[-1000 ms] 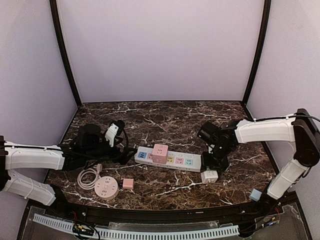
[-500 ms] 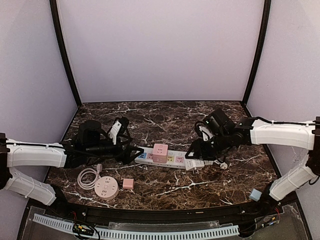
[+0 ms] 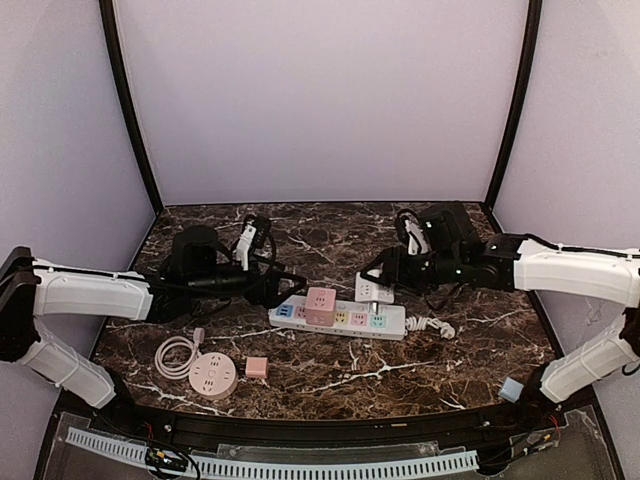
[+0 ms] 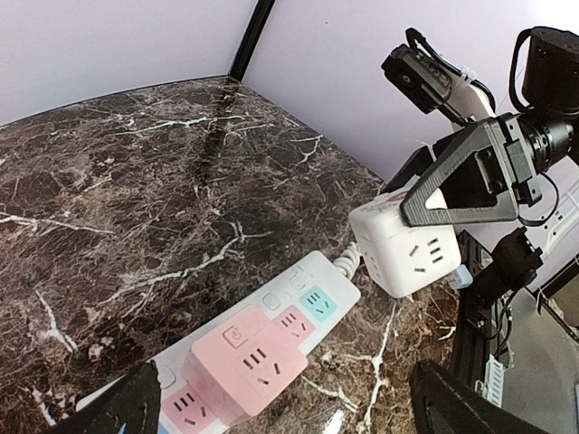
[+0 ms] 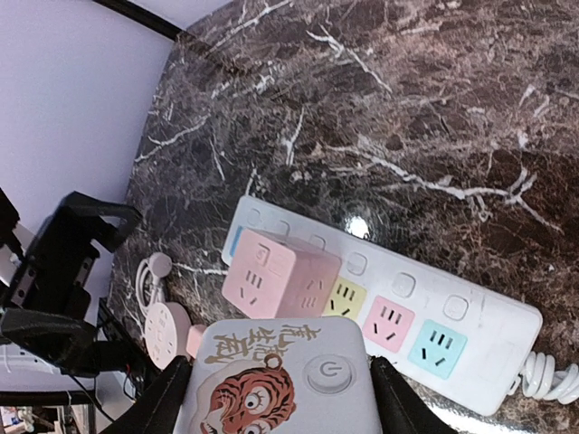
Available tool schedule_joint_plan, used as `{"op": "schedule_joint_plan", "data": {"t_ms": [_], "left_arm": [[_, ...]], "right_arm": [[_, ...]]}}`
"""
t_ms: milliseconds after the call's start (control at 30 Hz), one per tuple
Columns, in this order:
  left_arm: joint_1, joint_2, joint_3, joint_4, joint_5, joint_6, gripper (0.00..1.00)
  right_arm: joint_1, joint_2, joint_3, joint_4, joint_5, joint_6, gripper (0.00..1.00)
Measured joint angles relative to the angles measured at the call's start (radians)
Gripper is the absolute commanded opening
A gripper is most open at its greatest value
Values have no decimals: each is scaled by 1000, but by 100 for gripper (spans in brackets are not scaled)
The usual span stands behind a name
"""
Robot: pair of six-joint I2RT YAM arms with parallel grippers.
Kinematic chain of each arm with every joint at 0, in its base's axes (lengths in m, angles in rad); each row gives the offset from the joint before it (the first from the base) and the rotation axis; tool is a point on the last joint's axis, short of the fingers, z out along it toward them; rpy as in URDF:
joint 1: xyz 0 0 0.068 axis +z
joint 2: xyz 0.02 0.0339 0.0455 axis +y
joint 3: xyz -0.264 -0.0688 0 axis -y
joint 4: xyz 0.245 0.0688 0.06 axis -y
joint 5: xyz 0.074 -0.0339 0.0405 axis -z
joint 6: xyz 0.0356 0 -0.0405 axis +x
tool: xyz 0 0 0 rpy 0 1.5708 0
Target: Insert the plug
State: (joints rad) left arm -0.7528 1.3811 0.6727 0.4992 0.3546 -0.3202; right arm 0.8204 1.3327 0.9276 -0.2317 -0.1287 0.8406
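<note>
Right jaws clench the white cube plug [image 3: 374,288], seen from above just behind the power strip [image 3: 340,318], bare bench [image 3: 330,240] beyond them. Left wrist: left jaws released, spread wide either side of the strip's end, pink cube [image 4: 244,357] between. Right wrist: teal socket [image 5: 438,342] uncovered ahead of the held plug

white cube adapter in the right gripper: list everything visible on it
The white cube adapter is a rounded block of glossy plastic. One side face shows socket holes. The face toward the right wrist camera carries a tiger sticker with lettering and a round power button. The right gripper is clamped on two opposite sides, holding it roughly level near the cable end of the power strip. It appears raised clear of the strip. Its metal prongs show below it.
</note>
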Motion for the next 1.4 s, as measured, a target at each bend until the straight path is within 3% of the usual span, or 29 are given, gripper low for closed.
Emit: {"op": "schedule_joint_plan", "data": {"t_ms": [300,467,967,1100,1267,1400], "left_arm": [[-148,92,119,27,-165,-30,95],[-173,146,168,61,-222,-36,94],[-218,198,214,117,-240,-53,92],[-227,219,222,117,-240,-53,88],[-232,250,226,133,-246,-58,76],[-235,252,226,154,-261,-58,74]], "right_arm": [[24,-20,3,143,74,76,0],[77,-14,26,164,110,79,0],[103,43,74,192,187,75,0],[110,43,82,212,190,75,0],[118,46,87,225,205,73,0],[122,46,88,244,217,73,0]]}}
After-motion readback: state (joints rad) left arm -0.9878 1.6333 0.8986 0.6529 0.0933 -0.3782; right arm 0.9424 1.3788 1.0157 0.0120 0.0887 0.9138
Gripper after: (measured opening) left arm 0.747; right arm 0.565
